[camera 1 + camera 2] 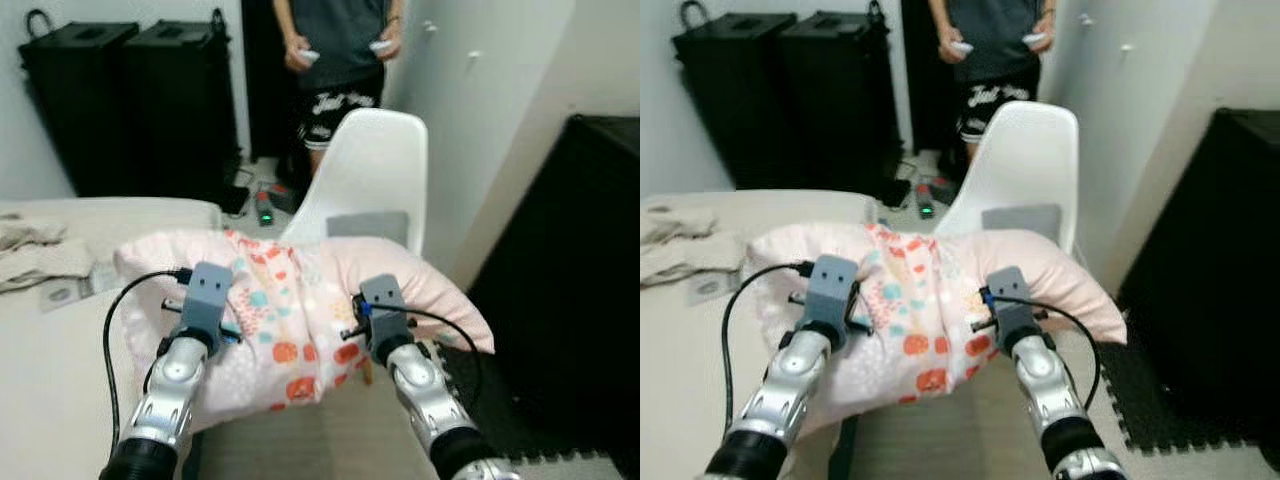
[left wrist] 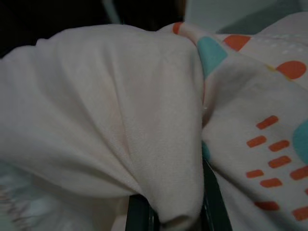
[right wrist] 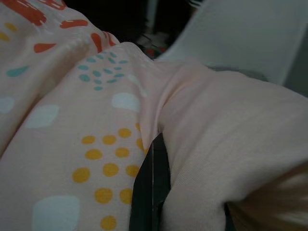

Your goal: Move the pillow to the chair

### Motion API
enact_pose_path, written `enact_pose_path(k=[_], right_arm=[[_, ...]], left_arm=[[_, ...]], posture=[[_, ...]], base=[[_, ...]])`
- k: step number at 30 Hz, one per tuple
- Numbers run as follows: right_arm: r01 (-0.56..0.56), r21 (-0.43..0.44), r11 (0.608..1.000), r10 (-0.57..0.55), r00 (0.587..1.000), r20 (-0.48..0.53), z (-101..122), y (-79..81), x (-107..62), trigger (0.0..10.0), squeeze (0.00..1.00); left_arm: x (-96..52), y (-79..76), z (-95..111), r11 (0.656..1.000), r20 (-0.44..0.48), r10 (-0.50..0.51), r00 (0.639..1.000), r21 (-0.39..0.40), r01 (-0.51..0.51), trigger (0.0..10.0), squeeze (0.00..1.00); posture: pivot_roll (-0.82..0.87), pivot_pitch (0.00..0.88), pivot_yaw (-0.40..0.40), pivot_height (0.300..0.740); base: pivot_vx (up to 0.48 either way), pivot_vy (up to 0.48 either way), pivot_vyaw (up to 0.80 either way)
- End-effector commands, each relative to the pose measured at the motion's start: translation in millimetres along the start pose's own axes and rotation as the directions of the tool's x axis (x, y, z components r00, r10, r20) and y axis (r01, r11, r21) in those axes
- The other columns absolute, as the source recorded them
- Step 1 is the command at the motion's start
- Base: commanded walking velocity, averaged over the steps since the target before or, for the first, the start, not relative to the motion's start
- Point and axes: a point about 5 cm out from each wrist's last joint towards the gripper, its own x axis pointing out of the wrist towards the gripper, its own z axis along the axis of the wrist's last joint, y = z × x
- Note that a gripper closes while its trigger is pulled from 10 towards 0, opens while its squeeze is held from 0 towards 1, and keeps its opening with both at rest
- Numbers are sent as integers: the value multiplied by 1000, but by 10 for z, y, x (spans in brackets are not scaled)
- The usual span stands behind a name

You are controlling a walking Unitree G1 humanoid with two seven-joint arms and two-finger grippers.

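Both claws, left (image 1: 228, 322) and right (image 1: 352, 322), look clamped on the pillow (image 1: 290, 300), held up near the chair (image 1: 375, 165), so roughly halfway, drop-off left.

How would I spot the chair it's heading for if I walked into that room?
Look past the bed toward the white wall. The chair stands there, just behind the pink pillow that both end effectors carry. It is the only white moulded seat, with a grey pad on it, in front of a standing person.
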Motion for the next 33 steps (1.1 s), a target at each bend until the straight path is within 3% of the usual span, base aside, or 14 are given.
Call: enact_pose_path(k=[1,12,18,33], right_arm=[[-29,-22,999,30,998,62,102,37,20,10000,0],[7,19,1000,-8,998,63,95,21,6,10000,0],[10,139,990,-23,995,94,167,-27,19,10000,0],[11,119,993,-21,996,86,169,-46,34,10000,0]], left_arm=[[48,-87,83,999,26,-38,999,12,38,10000,0],[50,-81,72,999,21,-52,998,-13,52,10000,0],[74,-90,146,997,46,-47,998,-65,50,10000,0],[74,-62,163,998,61,-40,997,-42,43,10000,0]], posture=[[-3,48,22,740],[-15,51,32,740],[-17,46,21,740],[-19,28,8,740]], base=[[0,0,-800],[0,0,-800],[0,0,-800],[0,0,-800]])
